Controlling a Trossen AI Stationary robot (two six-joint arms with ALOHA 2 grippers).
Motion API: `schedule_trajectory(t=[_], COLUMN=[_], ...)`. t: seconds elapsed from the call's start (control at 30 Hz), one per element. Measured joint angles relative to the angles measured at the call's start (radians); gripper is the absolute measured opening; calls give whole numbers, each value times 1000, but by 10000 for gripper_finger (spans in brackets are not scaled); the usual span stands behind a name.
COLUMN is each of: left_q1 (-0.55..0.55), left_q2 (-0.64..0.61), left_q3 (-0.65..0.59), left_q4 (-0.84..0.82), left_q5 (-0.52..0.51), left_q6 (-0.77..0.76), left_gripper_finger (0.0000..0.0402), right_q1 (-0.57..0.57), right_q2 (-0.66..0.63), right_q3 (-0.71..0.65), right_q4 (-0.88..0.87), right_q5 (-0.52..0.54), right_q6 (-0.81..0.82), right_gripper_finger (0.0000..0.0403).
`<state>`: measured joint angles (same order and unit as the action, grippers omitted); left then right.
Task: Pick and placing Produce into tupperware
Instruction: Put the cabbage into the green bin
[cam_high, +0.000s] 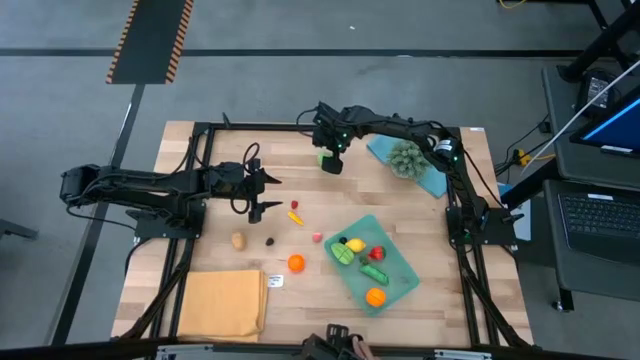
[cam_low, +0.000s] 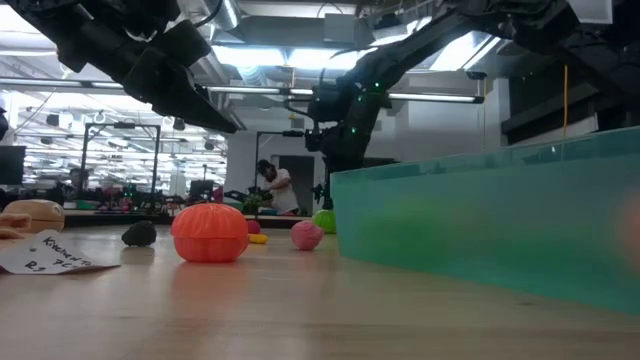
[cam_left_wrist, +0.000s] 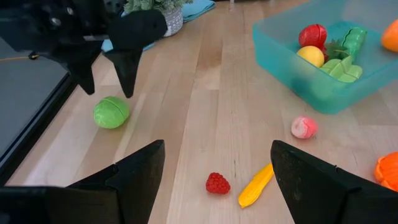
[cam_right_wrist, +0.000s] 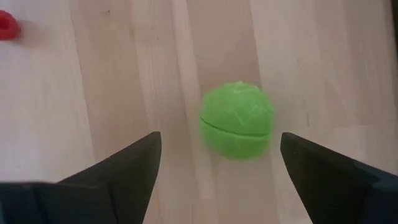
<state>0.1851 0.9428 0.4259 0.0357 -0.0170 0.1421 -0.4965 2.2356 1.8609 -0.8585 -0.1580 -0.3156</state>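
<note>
Tupperware (cam_high: 400, 283): near table's (cam_high: 200, 170) right front, long axis diagonal, holding several produce pieces. Green ball (cam_right_wrist: 236, 120): near far edge, under right gripper (cam_high: 331, 160), fingers wide. Left gripper (cam_high: 268, 195): wide, empty.

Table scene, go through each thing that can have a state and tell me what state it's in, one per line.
Translucent teal plastic tupperware: open, no lid, partly filled with toy produce.
Round green toy cabbage: on the wood, not gripped, under the right gripper.
Right gripper: open, above the cabbage.
Left gripper: open, empty, near the yellow piece.
Round orange toy fruit: loose on the table, outside the tupperware.
Orange-yellow cloth: lying flat.
</note>
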Motion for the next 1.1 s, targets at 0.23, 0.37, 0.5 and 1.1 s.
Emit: schedule_trajectory(t=[0.23,0.37,0.5,1.1], left_q1=[0,0,0,0], left_q2=[0,0,0,0], left_q3=[0,0,0,0], left_q4=[0,1,1,1], left_q5=[0,0,0,0], left_q6=[0,0,0,0], left_gripper_finger=[286,286,286,286], right_q1=[0,0,0,0], right_q2=[0,0,7,74], right_q3=[-36,-36,-36,-36], right_q4=[53,71,84,135], right_q5=[-2,-2,-2,-1], right_q6=[1,1,1,28], right_gripper_finger=[329,329,329,329])
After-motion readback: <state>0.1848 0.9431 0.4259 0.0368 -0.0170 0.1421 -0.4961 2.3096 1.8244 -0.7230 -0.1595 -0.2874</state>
